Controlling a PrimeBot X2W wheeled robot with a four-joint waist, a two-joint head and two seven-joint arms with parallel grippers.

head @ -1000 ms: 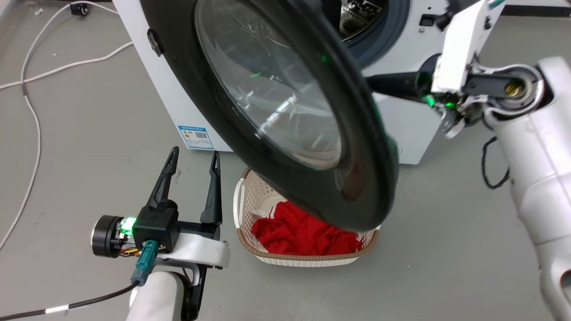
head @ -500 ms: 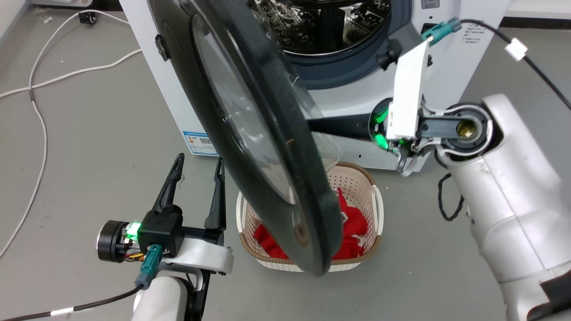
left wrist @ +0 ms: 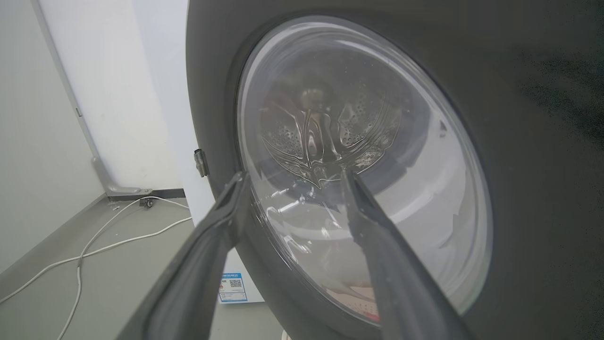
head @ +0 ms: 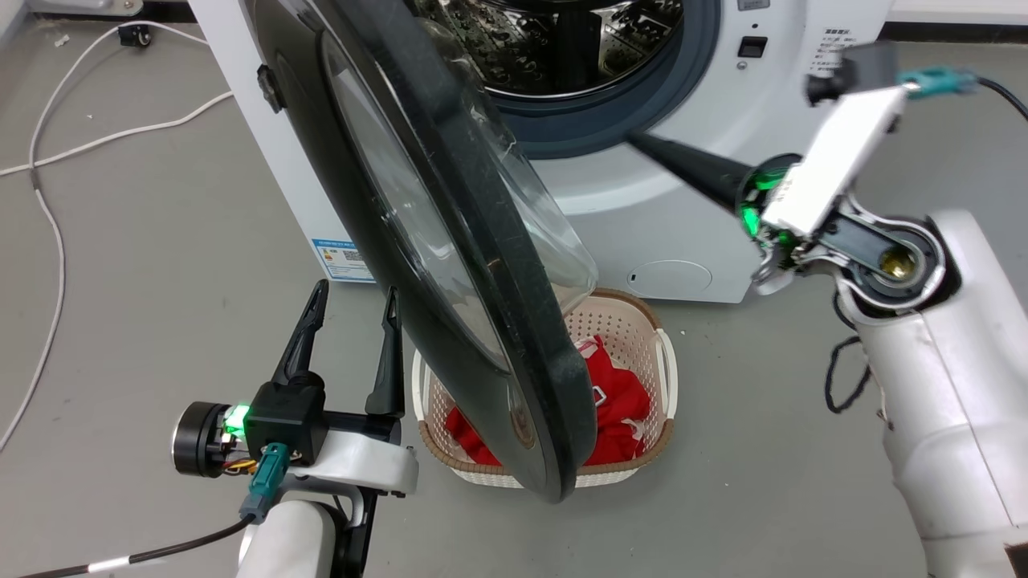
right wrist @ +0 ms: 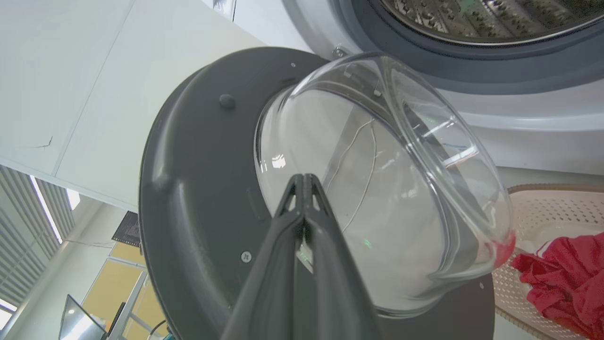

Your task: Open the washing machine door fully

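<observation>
Looking along your left gripper (head: 355, 291), you have its two fingers spread wide and holding nothing. That forearm comes up from the bottom edge of the head view, the wrist is level, and the fingers point ahead at the washing machine (head: 699, 241). Straight in front of those fingertips stands the washing machine door (head: 514, 273). It is swung well out from the machine's front, with its glossy outer face and round window turned toward this gripper. In the left wrist view the window spans the gap between the fingers, close ahead but not touching. Just to this gripper's right, under the door's lower edge, sits a beige laundry basket (head: 668, 377) with red cloth (head: 618, 401) in it.

Your right gripper (right wrist: 302, 177) has its fingers pressed together into one thin point, with nothing between them. The pale right forearm rises from the lower right of the head view, and its wrist is cocked so the fingers slant toward the grey-ringed drum opening (head: 562, 56). Beyond this fingertip lie the door's dark inner face and its bulging glass bowl. You cannot tell from the wrist view whether the tip touches the glass, though the head view shows a gap. The drum opening sits above and right of the tip, and the basket lies low to the right.
</observation>
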